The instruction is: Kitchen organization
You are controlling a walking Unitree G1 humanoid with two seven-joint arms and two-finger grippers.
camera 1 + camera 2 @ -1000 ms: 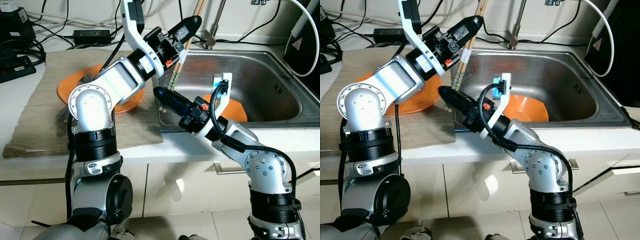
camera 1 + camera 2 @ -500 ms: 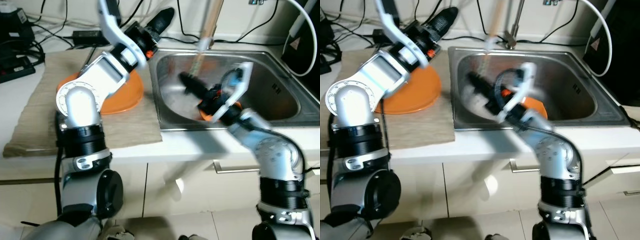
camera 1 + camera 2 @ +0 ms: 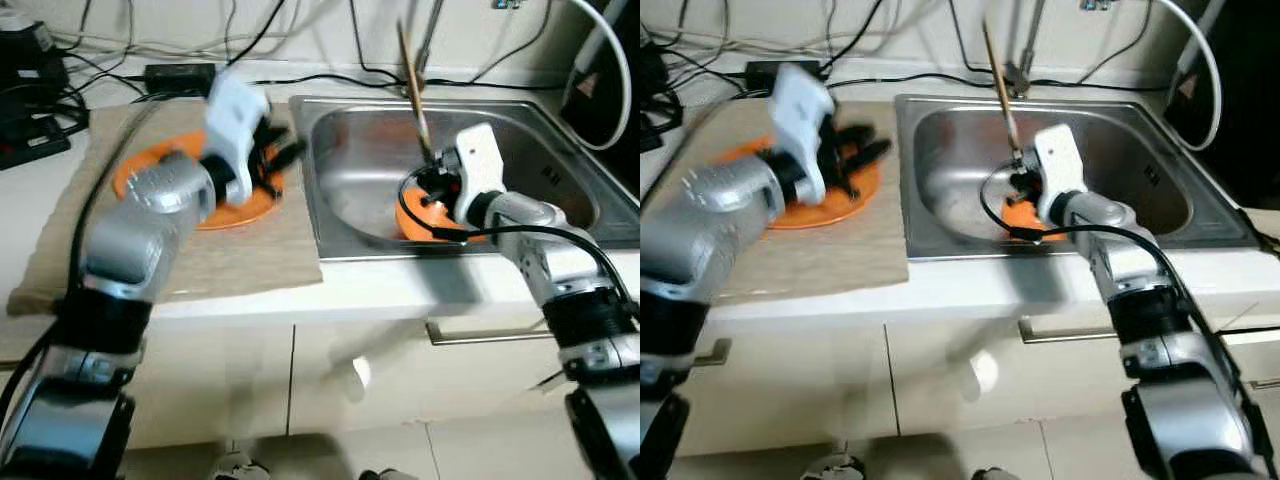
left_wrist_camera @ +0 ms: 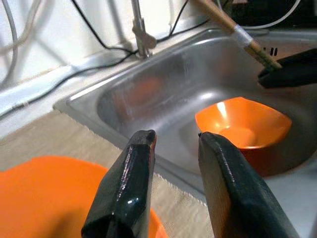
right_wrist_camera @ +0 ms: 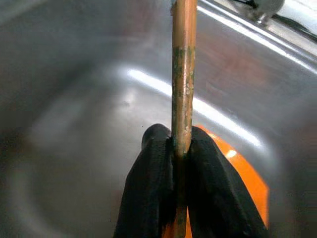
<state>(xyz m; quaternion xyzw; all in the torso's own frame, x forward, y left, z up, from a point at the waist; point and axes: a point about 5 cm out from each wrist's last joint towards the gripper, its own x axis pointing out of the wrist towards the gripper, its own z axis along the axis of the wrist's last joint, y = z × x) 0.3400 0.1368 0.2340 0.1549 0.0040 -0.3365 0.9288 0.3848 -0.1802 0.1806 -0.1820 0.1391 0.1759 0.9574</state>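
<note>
**Chopsticks clamped upright over sink bowl**

Chopsticks point(image 3: 413, 75) pinched at their lower end by the right gripper point(image 5: 181, 148), long axis near vertical, tips leaning slightly left, directly above the orange bowl point(image 4: 242, 130) in the sink point(image 3: 360, 160). Count unclear, they read as one bundle. One bowl, one orange plate point(image 3: 135, 170) on the mat at left. Left gripper point(image 4: 171, 163) over the plate, fingers apart, empty, farther from the bowl

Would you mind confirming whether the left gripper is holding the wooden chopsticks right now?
No, the left gripper is open and empty above the orange plate, while the right gripper clamps the wooden chopsticks.
</note>
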